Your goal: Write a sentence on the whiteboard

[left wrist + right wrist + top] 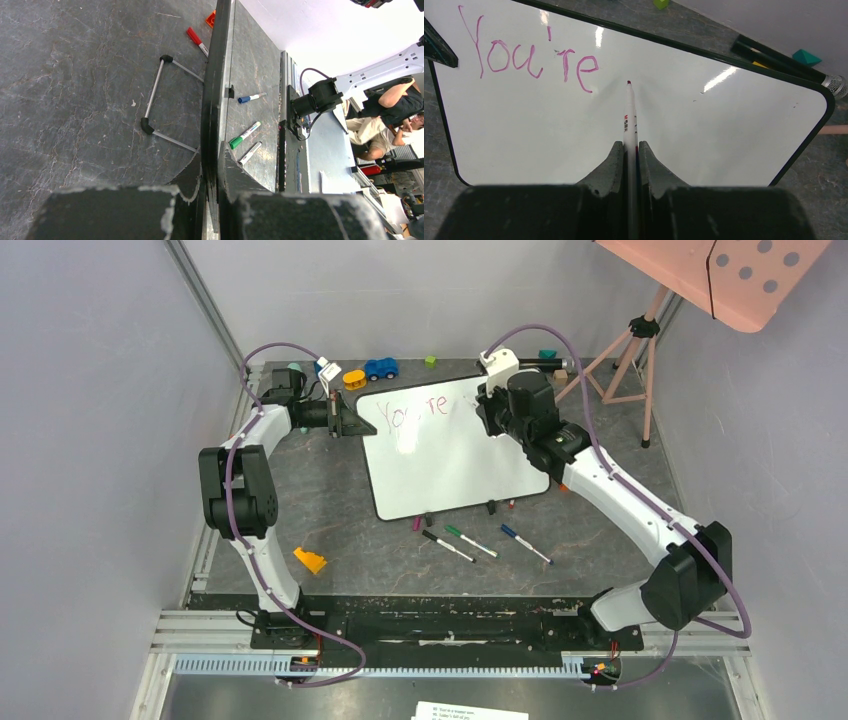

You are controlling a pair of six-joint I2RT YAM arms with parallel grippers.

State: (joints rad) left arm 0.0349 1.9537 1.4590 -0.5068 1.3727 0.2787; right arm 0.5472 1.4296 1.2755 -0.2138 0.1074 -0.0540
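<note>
The whiteboard [450, 455] stands tilted mid-table, its black frame seen edge-on in the left wrist view [212, 90]. The sentence [412, 412] reads only "You're" in pink letters at the board's upper left, clear in the right wrist view [526, 57]. My left gripper [345, 418] is shut on the board's left edge [210, 165]. My right gripper [490, 405] is shut on a white marker with a red tip [629, 117]. The tip sits at the board surface just right of the "e".
Three loose markers lie in front of the board: black [447, 546], green [470, 540], blue [525, 543]. An orange wedge [309, 560] lies near left. Small toys [380, 368] sit behind the board. A pink tripod stand [640, 350] is far right.
</note>
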